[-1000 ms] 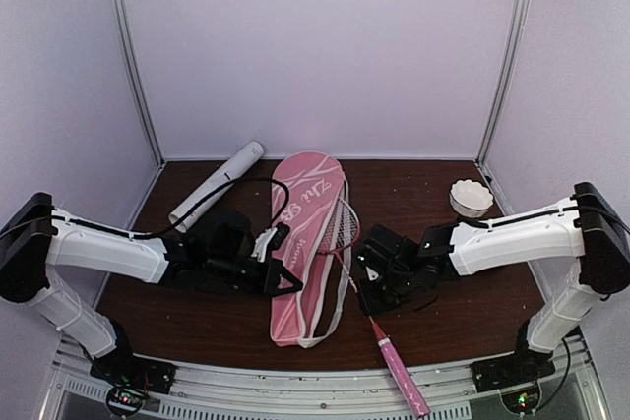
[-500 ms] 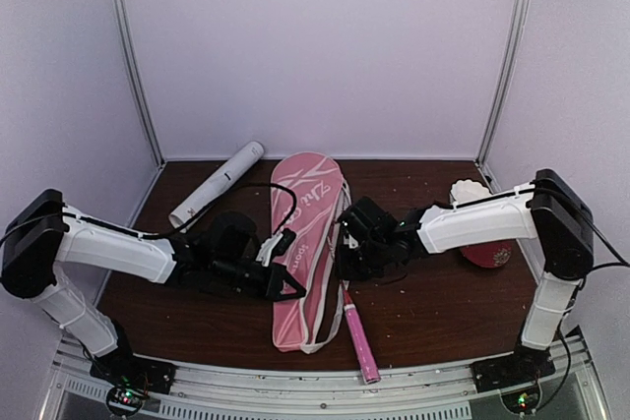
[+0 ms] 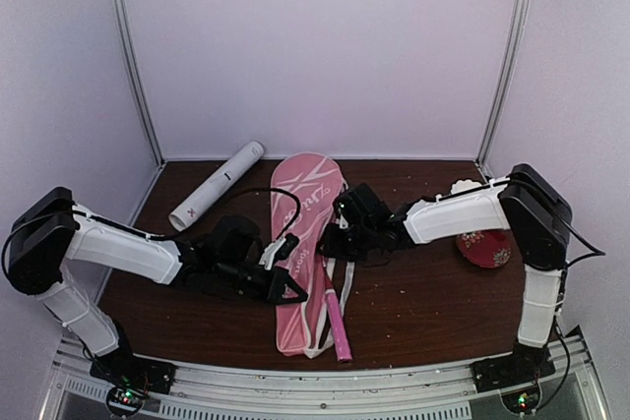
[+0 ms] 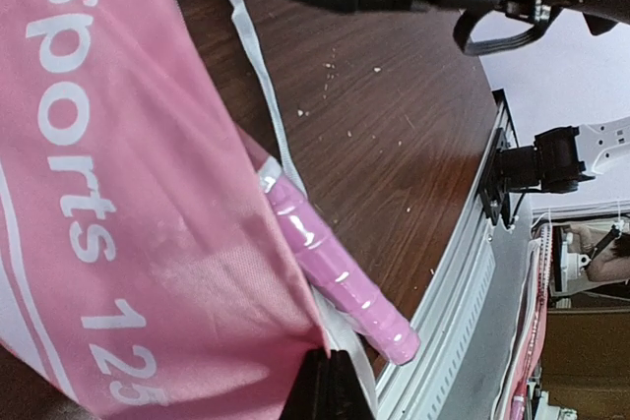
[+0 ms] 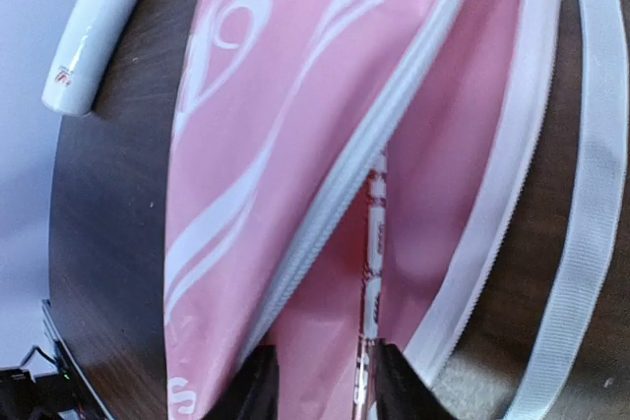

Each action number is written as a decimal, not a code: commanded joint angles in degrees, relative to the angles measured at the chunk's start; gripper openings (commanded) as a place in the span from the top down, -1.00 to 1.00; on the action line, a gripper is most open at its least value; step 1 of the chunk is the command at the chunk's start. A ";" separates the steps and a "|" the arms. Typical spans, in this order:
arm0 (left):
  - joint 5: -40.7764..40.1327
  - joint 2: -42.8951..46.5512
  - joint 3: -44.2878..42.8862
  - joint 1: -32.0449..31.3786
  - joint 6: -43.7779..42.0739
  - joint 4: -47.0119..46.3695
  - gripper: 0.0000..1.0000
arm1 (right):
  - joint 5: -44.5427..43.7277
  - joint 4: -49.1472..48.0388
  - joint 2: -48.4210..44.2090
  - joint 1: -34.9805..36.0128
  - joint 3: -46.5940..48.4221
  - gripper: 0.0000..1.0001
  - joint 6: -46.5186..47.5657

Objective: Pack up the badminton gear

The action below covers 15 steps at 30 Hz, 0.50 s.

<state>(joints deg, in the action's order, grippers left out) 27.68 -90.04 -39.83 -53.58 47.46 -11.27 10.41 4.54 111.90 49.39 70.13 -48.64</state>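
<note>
At upper left lies the long white tube (image 3: 217, 184). At centre the left gripper (image 4: 330, 386) pinches the pink cover (image 3: 310, 194) by its edge with closed jaws. A racquet (image 4: 335, 277) sits in the cover, handle poking out below, the right gripper (image 5: 325, 381) with jaws parted astride its shaft.

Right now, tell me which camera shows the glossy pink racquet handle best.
The left wrist view: the glossy pink racquet handle fills mid-frame, poking out from under the pink fabric racquet cover. The top external view shows it small, beside the cover's lower end. The right wrist view shows only a thin shaft inside the cover, no handle.
</note>
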 commanded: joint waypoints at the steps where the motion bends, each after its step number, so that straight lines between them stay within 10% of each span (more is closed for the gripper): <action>1: 2.45 -0.71 0.17 0.58 -0.22 -5.07 1.00 | 4.40 -8.51 -2.18 -0.63 -1.20 0.04 2.58; 15: 2.83 -0.97 -0.69 0.67 -1.13 -3.31 1.00 | -0.59 -2.37 -33.72 14.10 -30.83 -0.24 28.39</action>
<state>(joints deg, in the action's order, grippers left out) 28.77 -90.43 -39.75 -53.19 47.44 -12.01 14.96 -1.56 81.71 57.01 42.98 -28.84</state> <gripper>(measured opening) 0.007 0.617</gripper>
